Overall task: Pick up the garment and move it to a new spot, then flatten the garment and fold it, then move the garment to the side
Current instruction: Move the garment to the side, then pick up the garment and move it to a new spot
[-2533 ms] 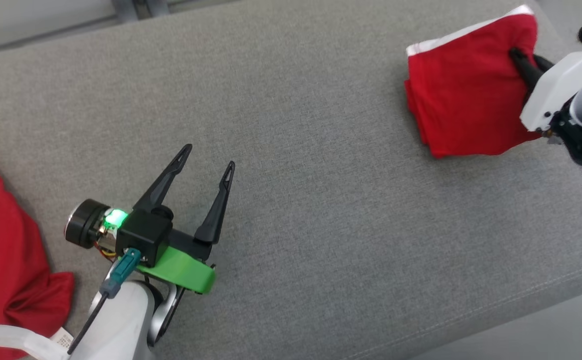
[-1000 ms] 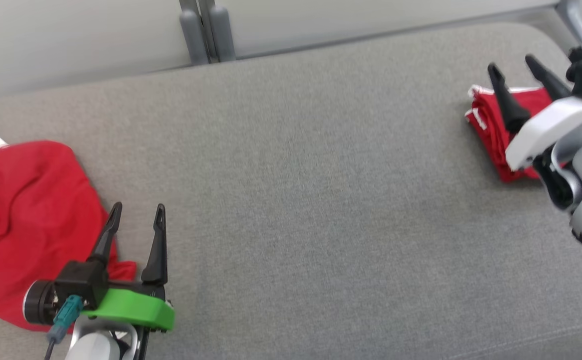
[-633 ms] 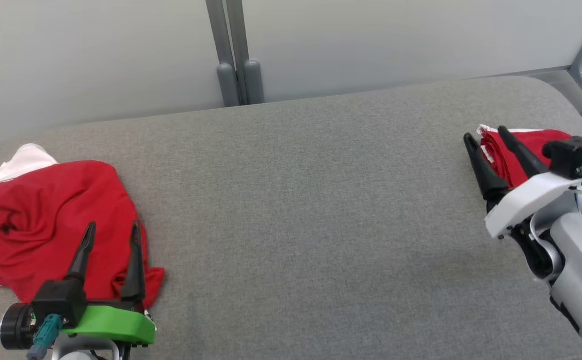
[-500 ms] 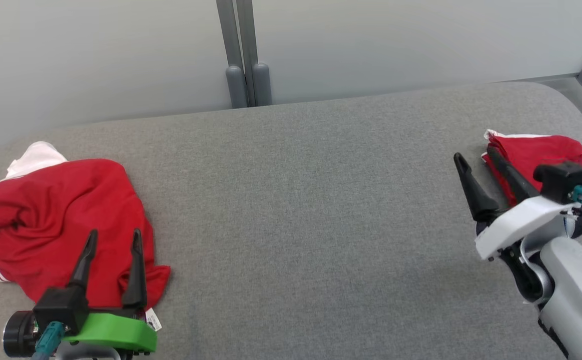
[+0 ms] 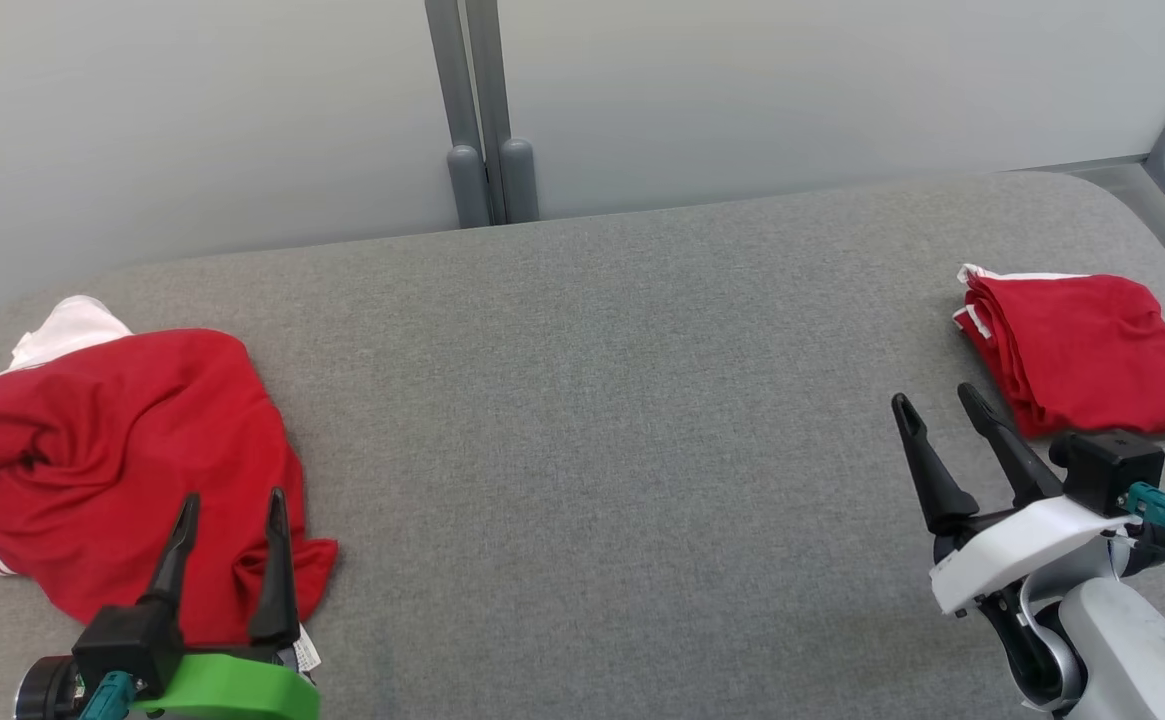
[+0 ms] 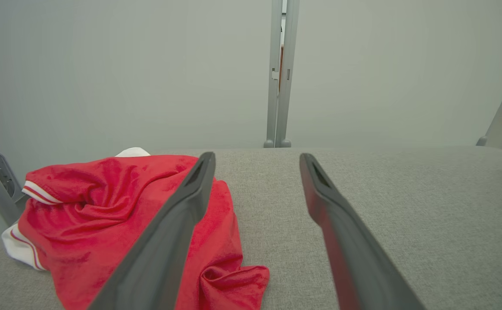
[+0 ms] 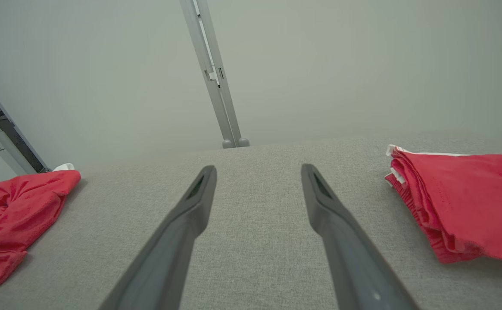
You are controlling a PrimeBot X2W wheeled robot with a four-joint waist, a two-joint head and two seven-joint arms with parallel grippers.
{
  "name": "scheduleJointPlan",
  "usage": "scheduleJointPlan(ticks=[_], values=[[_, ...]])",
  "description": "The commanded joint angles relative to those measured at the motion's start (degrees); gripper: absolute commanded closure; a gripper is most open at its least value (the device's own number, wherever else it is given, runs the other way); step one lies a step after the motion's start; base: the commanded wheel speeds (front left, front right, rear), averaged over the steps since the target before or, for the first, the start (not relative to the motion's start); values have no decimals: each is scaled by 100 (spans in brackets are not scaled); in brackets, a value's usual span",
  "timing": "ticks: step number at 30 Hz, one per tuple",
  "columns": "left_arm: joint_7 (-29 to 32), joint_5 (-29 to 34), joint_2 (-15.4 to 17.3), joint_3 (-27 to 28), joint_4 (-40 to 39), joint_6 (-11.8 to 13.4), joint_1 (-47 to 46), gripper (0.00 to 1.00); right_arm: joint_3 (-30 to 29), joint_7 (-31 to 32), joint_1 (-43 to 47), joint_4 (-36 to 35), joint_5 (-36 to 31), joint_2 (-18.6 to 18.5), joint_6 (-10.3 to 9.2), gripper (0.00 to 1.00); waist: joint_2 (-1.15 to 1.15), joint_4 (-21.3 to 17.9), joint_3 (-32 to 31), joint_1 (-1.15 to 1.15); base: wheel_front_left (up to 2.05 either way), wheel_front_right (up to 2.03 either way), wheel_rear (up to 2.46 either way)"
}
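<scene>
R gripper (image 5: 935,397) has pulled back off the folded garment (image 5: 1092,350) since the earlier frames. It was down on the cloth then; now it sits just beside the near-left corner, not touching. The view has swung too, so part of the shift is camera, not objs. Its jaws are spread wide w/ nothing btwn them. L gripper (image 5: 232,496) is likewise wide and empty, fingers over the near-right edge of the crumpled garment (image 5: 112,440). The tips don't touch cloth.

Outward: the folded garment lies far right on the grey cushion (image 5: 592,400) and the crumpled one far left, well apart, bare cushion btwn. Grey posts (image 5: 482,110) stand behind.

My read: the right piece is folded and set aside, so that cycle looks done. Step in hand is starting on the left heap. Next I'd lower L, pinch an edge and carry it to the open middle.

Count: 2 garments (1 folded, 1 crumpled), 2 grippers, 1 cushion, 2 posts.
</scene>
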Motion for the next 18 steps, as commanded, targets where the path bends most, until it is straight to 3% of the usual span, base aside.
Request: scheduleJointPlan(ticks=[1, 8, 18], values=[[-14, 38, 2, 53, -10, -41, 59, 0, -39, -14, 69, -30, -25, 2, -4, 0, 0, 3, 0, 1, 0, 0, 0], [-14, 184, -87, 107, 34, -159, -3, 0, -54, -14, 131, -39, -140, 32, -4, 0, 0, 141, -13, 1, 0, 0, 0], [-9, 198, -43, 196, 259, -171, -77, 0, 1, -14, 242, -139, -64, 181, -4, 0, 0, 1315, -92, 1, 0, 0, 0]])
